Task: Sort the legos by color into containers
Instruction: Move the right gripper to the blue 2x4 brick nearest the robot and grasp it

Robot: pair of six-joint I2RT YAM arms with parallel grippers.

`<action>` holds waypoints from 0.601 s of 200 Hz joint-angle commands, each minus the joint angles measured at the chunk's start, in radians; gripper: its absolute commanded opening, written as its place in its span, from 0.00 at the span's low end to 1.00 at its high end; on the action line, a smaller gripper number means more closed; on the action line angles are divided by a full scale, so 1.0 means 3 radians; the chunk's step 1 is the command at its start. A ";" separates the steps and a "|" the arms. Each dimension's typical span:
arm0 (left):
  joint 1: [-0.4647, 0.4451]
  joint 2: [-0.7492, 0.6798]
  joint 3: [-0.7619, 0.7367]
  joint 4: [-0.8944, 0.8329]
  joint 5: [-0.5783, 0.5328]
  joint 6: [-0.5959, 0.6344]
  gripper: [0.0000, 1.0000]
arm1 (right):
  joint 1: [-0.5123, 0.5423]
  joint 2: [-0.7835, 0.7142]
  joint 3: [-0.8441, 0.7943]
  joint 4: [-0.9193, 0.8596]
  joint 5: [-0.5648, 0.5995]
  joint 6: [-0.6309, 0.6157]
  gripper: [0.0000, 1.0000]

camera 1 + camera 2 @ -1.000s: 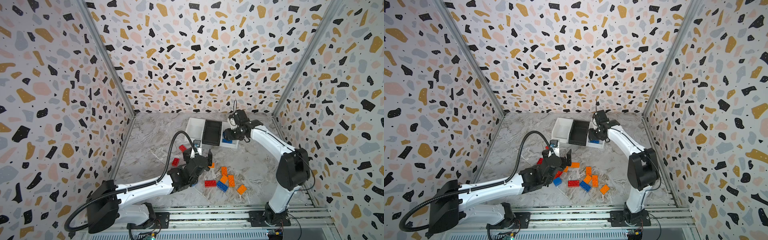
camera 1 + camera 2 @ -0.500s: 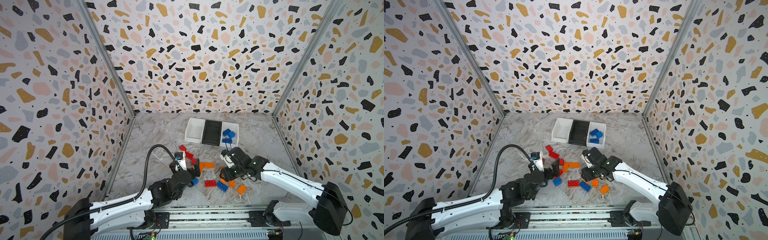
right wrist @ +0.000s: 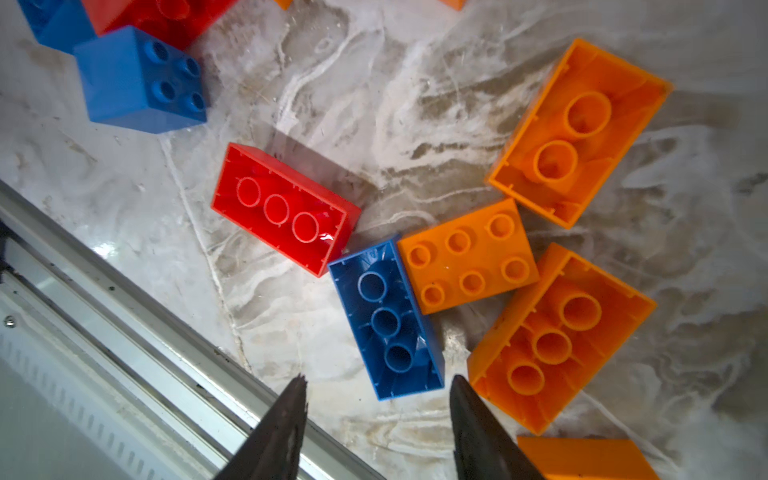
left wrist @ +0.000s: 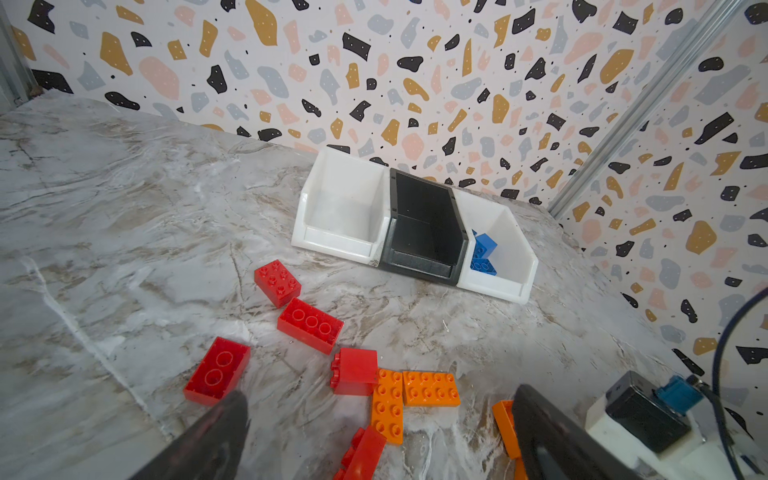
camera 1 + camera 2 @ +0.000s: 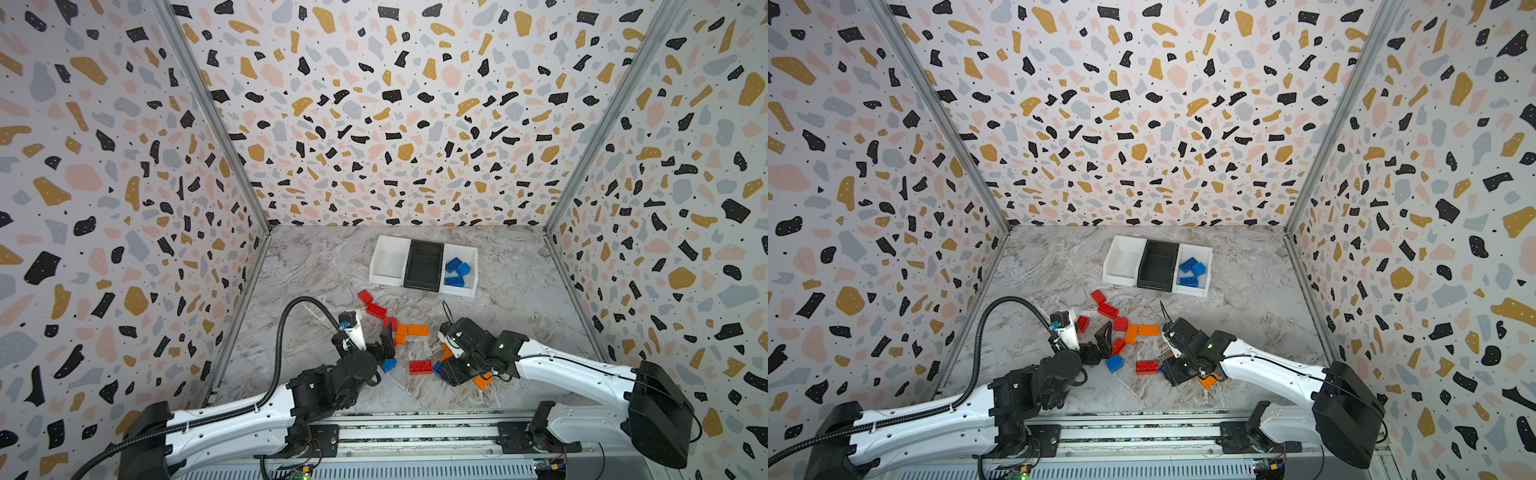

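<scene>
Sorting barely begun | three blue studded plastic bricks (image 5: 456, 270) in right white plastic bin (image 5: 459, 291); black middle bin (image 5: 424, 266), left white bin (image 5: 388, 264) empty | red bricks (image 5: 376, 310), orange bricks (image 5: 417, 330), upturned blue brick (image 3: 390, 324) loose on marbled tabletop (image 5: 324, 270) | left gripper (image 5: 371, 338) gaping, empty; right gripper (image 3: 378, 384) part-open, empty, poised at that blue brick.

Blue legos (image 5: 454, 264) lie in one white bin (image 5: 460, 289)
</scene>
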 commanded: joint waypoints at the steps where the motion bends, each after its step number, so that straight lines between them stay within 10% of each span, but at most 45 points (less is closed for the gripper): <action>1: -0.0026 -0.0064 -0.0056 -0.0003 -0.0151 -0.0059 1.00 | 0.0010 0.0080 -0.0019 0.0051 0.0117 0.0025 0.56; 120: -0.0025 -0.0079 0.0026 -0.0223 -0.0102 -0.0028 1.00 | 0.0013 0.0600 0.0029 0.0305 0.0172 0.0058 0.43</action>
